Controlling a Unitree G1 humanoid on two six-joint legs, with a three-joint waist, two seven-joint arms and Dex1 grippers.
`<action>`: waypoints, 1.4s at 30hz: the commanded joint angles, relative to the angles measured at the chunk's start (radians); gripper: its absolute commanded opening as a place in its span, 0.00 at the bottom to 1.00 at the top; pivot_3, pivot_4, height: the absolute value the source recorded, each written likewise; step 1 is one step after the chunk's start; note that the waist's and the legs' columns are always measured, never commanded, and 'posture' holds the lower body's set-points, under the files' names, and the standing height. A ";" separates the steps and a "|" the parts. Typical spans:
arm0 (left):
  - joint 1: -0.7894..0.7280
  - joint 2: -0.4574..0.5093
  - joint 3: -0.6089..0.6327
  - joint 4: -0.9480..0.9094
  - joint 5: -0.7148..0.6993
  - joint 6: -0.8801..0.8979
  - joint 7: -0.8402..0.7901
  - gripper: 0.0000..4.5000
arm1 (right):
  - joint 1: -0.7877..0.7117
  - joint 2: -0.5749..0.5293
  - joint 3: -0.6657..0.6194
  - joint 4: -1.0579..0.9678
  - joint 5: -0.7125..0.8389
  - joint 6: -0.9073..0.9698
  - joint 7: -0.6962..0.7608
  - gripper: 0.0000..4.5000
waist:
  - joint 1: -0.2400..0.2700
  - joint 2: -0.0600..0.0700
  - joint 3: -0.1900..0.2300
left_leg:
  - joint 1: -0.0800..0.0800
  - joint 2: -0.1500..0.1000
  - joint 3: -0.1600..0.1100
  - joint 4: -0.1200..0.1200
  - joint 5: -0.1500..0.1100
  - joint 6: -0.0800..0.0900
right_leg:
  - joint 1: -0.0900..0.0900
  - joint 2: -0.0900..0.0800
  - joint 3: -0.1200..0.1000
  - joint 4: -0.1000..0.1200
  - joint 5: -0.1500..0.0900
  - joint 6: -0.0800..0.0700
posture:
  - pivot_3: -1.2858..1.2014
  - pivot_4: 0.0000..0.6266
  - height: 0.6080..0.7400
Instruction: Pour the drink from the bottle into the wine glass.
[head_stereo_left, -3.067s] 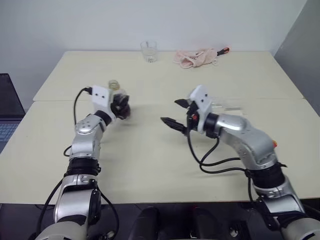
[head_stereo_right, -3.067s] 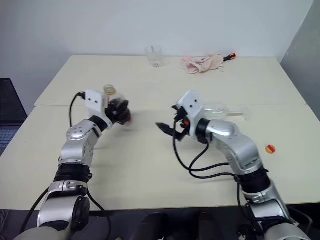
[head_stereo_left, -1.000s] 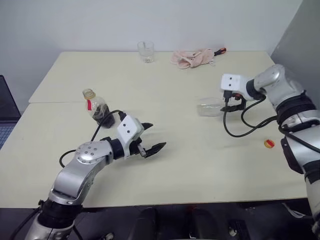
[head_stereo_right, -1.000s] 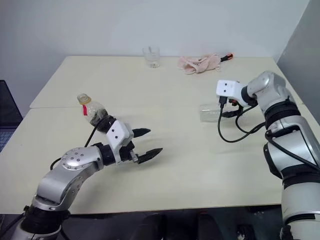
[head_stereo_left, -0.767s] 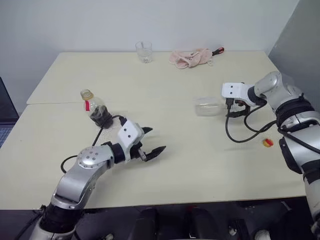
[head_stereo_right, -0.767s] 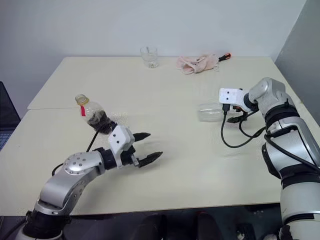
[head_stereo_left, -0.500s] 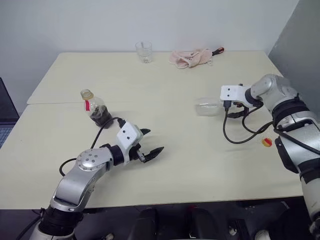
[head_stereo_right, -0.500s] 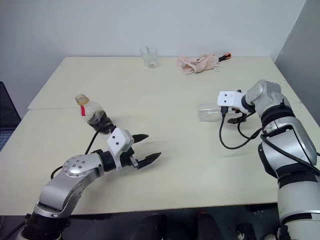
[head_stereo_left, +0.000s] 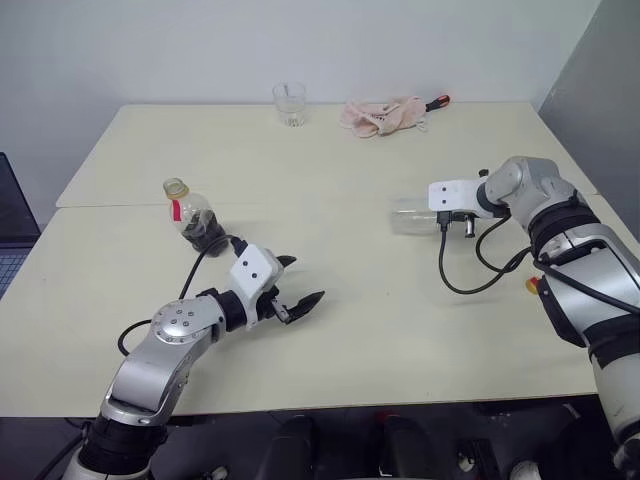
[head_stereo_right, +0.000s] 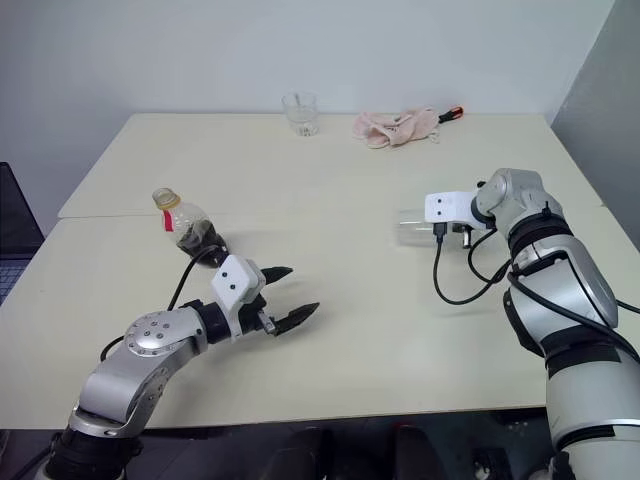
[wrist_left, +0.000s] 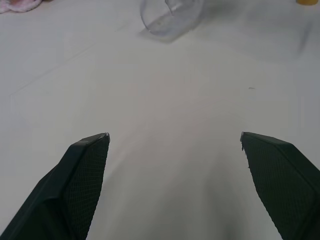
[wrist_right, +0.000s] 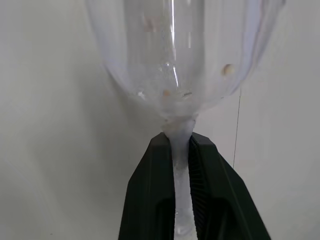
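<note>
Wine glass (head_stereo_left: 412, 216) lies on its side, right of centre in the head view, on the pale matte table (head_stereo_left: 350, 330). Clear thin bowl with a few small specks inside, narrow stem, bowl mouth toward frame left. Right hand (wrist_right: 181, 145) is clamped on the stem just below the bowl; the wrist view shows both black ribbed fingers (wrist_right: 155, 175) pressed against it from either side. Gripping at the stem looks chosen to stand the glass upright without touching the fragile bowl; judged, not seen.

Bottle (head_stereo_left: 193, 214) stands upright at left of frame, well apart from the glass. Squat, rounded clear plastic, open mouth with a yellowish rim, red strip at the neck, dark drink (head_stereo_left: 203, 231) filling only the lower body. Nothing touches it.

Left hand (head_stereo_left: 296, 290) hovers low over bare table at lower centre-left, fingers spread wide and empty, near the bottle but pointing away from it toward the glass. Likely parked until the glass is righted.

Far edge, top of frame: short clear tumbler (head_stereo_left: 289, 103), crumpled pink cloth (head_stereo_left: 382, 114). Small yellow-red bit (head_stereo_left: 531, 284) on the table at right edge.
</note>
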 joint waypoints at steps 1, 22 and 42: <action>-0.007 0.006 0.027 -0.028 0.002 -0.022 -0.006 1.00 | -0.024 0.009 -0.049 -0.030 0.053 -0.046 0.052 0.03 | 0.000 0.000 0.000 | 0.000 0.000 0.000 0.000 0.000 0.000 | 0.000 0.000 0.000 0.000 0.000 0.000 | 0.52 0.24 1.00; 0.103 0.031 0.416 -0.151 -0.369 0.128 -0.005 1.00 | 0.587 0.648 -0.525 -0.791 0.686 0.184 -0.451 0.03 | 0.028 0.000 0.000 | 0.001 -0.002 -0.003 0.002 -0.003 -0.005 | 0.000 0.000 0.002 0.001 0.001 0.001 | 0.52 0.24 1.00; 0.079 0.052 0.352 -0.108 -0.346 0.144 0.024 1.00 | 0.741 0.511 -0.398 -0.707 0.595 0.056 -0.460 0.03 | 0.004 -0.001 -0.003 | 0.008 -0.001 -0.001 -0.001 -0.003 -0.004 | 0.003 0.003 0.007 0.002 0.001 0.001 | 0.52 0.24 1.00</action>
